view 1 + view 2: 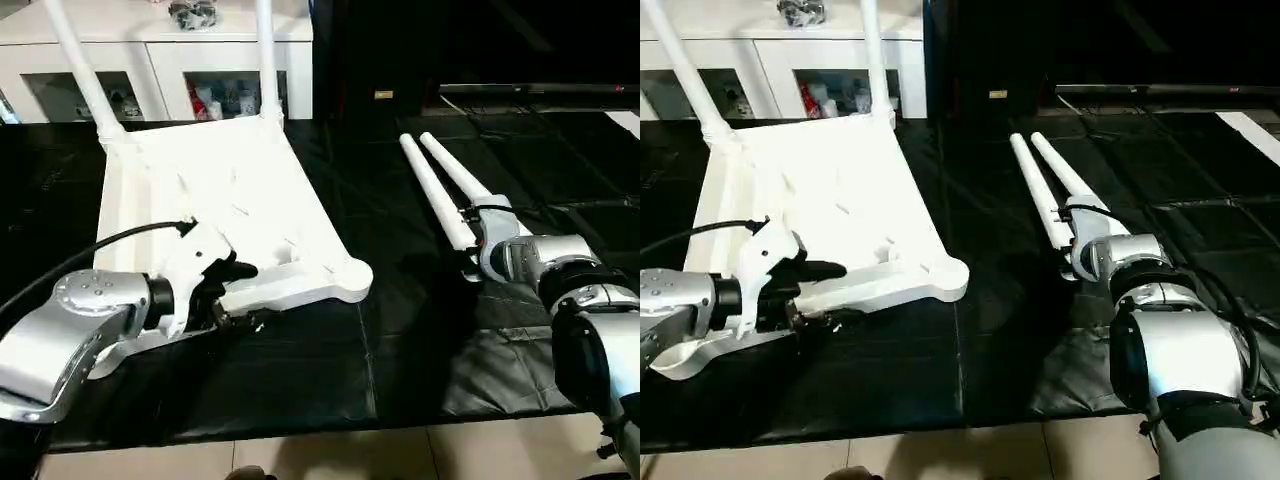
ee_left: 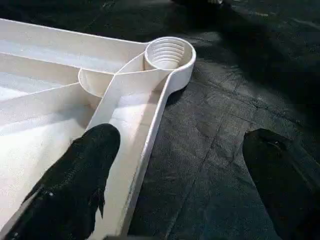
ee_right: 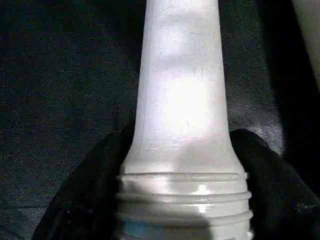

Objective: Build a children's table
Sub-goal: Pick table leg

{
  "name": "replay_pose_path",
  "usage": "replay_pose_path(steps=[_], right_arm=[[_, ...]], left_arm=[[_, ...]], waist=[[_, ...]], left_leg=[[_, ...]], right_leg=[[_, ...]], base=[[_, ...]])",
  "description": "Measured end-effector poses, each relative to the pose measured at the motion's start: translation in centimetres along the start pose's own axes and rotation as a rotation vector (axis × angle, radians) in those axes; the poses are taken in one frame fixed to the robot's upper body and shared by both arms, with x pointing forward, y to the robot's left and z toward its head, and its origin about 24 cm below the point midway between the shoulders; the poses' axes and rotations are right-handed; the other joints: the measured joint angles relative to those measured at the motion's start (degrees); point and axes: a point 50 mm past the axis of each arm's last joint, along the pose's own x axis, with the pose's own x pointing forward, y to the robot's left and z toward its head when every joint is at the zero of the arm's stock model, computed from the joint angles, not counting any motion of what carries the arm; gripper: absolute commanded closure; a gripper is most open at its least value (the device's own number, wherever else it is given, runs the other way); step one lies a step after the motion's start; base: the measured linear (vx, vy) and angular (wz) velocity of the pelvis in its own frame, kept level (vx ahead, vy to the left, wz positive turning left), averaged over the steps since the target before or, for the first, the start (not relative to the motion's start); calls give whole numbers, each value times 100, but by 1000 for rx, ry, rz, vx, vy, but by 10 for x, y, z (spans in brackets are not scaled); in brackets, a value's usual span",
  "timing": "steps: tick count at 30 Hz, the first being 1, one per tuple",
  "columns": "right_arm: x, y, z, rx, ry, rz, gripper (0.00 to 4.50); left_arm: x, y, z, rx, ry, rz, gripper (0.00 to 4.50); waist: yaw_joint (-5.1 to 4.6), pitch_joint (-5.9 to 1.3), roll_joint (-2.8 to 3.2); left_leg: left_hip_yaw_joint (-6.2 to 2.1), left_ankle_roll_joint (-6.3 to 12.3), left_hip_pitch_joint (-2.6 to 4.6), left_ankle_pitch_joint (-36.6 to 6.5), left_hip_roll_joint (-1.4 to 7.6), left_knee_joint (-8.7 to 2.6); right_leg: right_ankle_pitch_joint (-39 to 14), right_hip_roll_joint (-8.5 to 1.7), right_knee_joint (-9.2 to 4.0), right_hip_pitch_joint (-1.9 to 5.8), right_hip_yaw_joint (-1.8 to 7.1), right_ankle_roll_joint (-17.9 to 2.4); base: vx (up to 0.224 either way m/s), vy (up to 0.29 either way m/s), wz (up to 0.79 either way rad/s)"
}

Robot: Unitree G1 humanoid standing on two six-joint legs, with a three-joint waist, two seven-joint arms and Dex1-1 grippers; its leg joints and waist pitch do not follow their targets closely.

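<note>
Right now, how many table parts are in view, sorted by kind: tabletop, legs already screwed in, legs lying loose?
Tabletop, upside down: 1
Legs screwed in, left and right: 2
Legs lying loose, left and right: 2
Total: 5 parts

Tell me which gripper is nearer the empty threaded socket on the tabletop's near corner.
Left. The left gripper straddles the tabletop's near rim, just along from the socket. The right gripper is off to the right, its fingers around a loose leg's threaded end.
</note>
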Motion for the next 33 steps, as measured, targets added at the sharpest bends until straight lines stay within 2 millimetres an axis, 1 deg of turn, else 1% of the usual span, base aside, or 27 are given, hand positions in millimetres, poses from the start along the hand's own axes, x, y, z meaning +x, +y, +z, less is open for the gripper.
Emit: replay_pose_path(steps=[7,9,11,12,15,17,20,22,24,26,28,30,33], right_arm=[[1,0,0,44,-34,5,170],[2,1,2,90,-83,11,170],[3,6,6,105,-123,30,170],[3,5,6,117,-137,28,170],[5,8,7,210,-238,65,170],[8,17,8,249,-283,110,170],[10,27,3,285,-389,195,170],[12,43,1,310,-457,290,170],[10,48,-2,306,-529,349,170],[4,57,-7,309,-629,424,170],[0,69,-13,321,-679,508,170],[-10,78,-20,328,-726,594,170],[-30,93,-34,297,-769,741,171]], left_arm=[[11,4,-3,-47,-52,59,0],[22,14,2,-110,-131,159,0],[27,17,2,-130,-157,206,0],[28,19,3,-131,-167,225,0],[35,22,5,-164,-242,284,0],[39,20,7,-171,-266,293,0],[44,21,11,-169,-308,336,0],[50,22,12,-186,-328,373,0],[53,22,13,-198,-345,391,0],[54,21,14,-218,-371,404,0],[55,19,15,-234,-386,403,0],[58,14,18,-269,-423,372,0],[59,8,19,-298,-450,339,0]], waist=[[-8,0,-2],[-18,0,-3],[-29,1,-4],[-35,0,-5],[-42,0,-6],[-73,0,-7],[-70,-3,-11],[-84,-3,-12],[-73,-4,-20],[-60,-5,-21],[-41,-7,-29],[-23,-7,-31],[4,-7,-54]], left_leg=[[0,0,-2,0,1,2],[0,1,-7,0,1,10],[0,1,-6,0,2,13],[0,1,-6,0,2,12],[0,3,-8,0,2,12],[0,4,-15,0,2,12],[0,6,-17,0,3,10],[1,13,-21,2,3,12],[1,31,-24,14,5,11],[1,36,-23,15,5,10],[1,41,-23,18,5,9],[1,40,-21,16,5,8],[0,34,-10,13,5,1]], right_leg=[[0,0,0,-1,0,1],[1,0,0,-1,-1,1],[1,0,0,0,-1,3],[0,0,0,-1,-1,3],[-2,1,-5,-1,-1,6],[1,1,-2,-9,-1,1],[1,1,-5,-9,-2,1],[1,1,-5,-13,-2,1],[1,1,-6,-14,-5,1],[0,1,-10,-12,-6,3],[-1,1,-10,-12,-6,6],[-5,1,-15,-9,-5,12],[-12,1,-17,2,-6,24]], base=[[0,0,0],[0,0,0],[0,0,0],[0,0,0],[0,0,0],[0,0,0],[0,0,0],[0,0,0],[0,0,0],[0,0,0],[0,0,0],[0,0,0],[0,0,0]])
